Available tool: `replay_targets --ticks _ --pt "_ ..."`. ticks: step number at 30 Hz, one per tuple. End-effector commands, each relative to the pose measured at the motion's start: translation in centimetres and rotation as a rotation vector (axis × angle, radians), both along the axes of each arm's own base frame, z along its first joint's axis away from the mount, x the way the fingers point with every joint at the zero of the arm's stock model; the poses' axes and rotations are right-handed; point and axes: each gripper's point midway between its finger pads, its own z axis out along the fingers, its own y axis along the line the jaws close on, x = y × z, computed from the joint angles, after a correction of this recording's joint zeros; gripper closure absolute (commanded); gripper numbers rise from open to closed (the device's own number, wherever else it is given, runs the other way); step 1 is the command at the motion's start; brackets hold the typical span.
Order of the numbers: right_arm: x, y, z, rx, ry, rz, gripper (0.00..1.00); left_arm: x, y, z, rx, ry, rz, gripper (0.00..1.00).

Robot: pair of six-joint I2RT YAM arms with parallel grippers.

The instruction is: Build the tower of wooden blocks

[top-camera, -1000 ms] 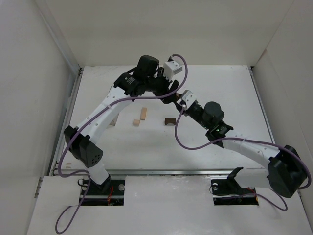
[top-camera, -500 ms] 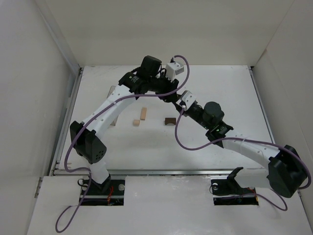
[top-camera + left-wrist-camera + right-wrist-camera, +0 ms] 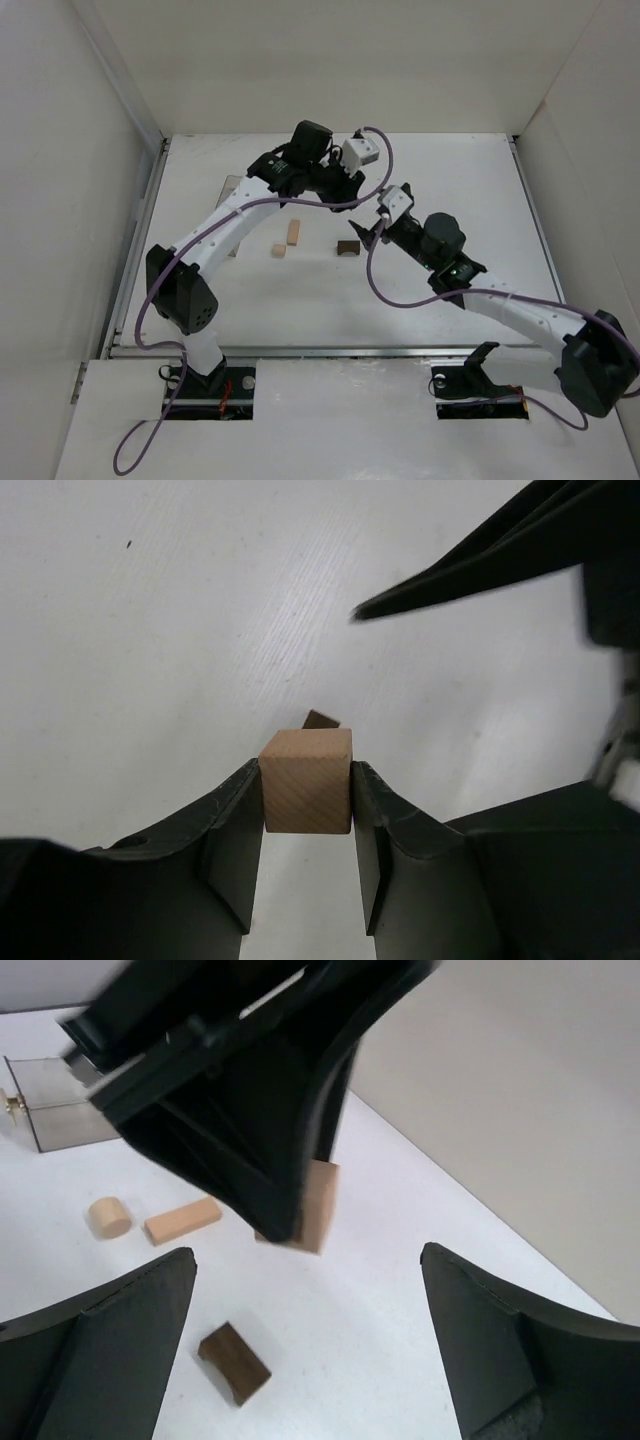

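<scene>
The left tool (image 3: pixel 307 802) pinches a pale cube (image 3: pixel 306 780) by two opposite faces, off the worktop (image 3: pixel 150 630), with the dark notched block (image 3: pixel 320 719) just beyond. The right tool (image 3: pixel 305 1255) hangs spread and empty nearby. Nothing is stacked yet. Likely best: centre the cube over the block, lower it level, and let go only once it is seated.

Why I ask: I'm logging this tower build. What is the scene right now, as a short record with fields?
left end effector: shut on pale cube, seemingly raised off the table
right end effector: open, empty, facing the cube
dark notched block: on the table, alone
pale bar: lying flat, near short pale cylinder, not touching it
clear box: apart from the pieces
tower: nothing stacked yet
</scene>
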Motion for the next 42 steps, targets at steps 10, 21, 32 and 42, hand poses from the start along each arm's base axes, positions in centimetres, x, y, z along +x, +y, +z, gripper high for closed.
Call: replay_targets --ticks 10,21,32,42 --pt "-5.1 -9.0 1.7 0.214 0.156 -0.214 0.0 0.9 1.3 -8.1 0.25 -0.3 -0.456 1.0" --pt "-5.9 -13.8 0.6 0.295 0.196 -0.384 0.0 0.1 0.5 -14.8 0.28 -0.212 -0.518 1.0" --pt "-6.1 -13.6 -0.3 0.28 0.212 -0.369 0.0 0.3 -1.3 -17.1 0.265 -0.149 -0.5 1.0" --pt "-6.3 -14.2 -0.4 0.29 0.202 -0.385 0.0 1.0 -1.8 -18.3 0.306 -0.146 -0.455 1.0"
